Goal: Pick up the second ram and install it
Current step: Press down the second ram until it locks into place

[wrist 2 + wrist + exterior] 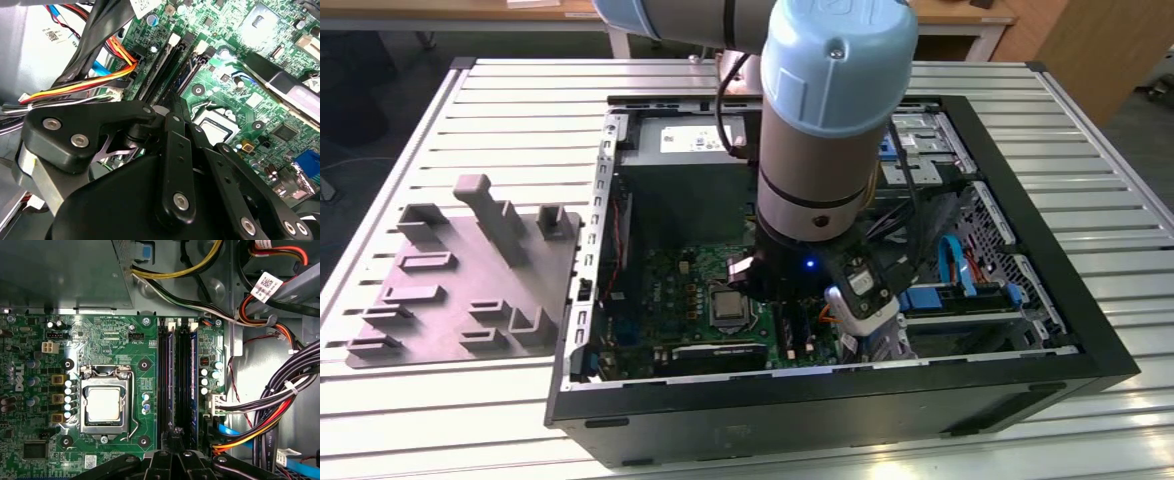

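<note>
Two thin blue ram sticks stand edge-up in the long black slots of the green motherboard [115, 340] inside the open computer case [854, 400]. One stick [171, 385] is on the processor socket's side, the other [194, 385] on the cable side. I cannot tell which of them is the second ram. My gripper [176, 437] hangs low over one end of these slots, its tips nearest the stick on the socket's side. The fingers look shut, with nothing seen between them. The second wrist view shows the black gripper linkage [170, 150] just above the same slots [172, 65].
The processor socket [102, 405] lies beside the slots. A thick bundle of cables [270, 410] runs along their other side. The grey power-supply box [678, 150] fills the case's far end, blue drive brackets [961, 290] its right. A grey parts fixture [467, 290] lies outside on the slatted table.
</note>
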Robot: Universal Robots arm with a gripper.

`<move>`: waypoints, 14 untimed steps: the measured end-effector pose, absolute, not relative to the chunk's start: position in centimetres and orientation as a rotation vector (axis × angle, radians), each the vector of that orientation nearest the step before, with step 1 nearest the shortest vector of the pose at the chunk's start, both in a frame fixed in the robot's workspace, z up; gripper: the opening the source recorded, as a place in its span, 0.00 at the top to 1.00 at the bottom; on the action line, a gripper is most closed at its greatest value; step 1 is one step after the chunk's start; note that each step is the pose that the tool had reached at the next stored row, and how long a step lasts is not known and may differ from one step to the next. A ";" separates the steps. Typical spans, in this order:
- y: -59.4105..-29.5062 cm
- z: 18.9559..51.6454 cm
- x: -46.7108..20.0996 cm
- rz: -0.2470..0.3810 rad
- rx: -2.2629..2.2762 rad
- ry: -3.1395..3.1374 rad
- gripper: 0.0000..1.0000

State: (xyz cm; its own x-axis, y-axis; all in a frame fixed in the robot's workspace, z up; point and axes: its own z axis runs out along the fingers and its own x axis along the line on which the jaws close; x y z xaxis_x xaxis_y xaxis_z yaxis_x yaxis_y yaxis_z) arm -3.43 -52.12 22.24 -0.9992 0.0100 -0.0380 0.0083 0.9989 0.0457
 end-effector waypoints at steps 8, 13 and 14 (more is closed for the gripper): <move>-52.1 21.8 -3.4 0.070 0.014 3.104 0.90; -52.1 21.7 -3.4 0.070 0.014 3.104 0.90; -52.1 21.7 -3.4 0.070 0.014 3.104 0.90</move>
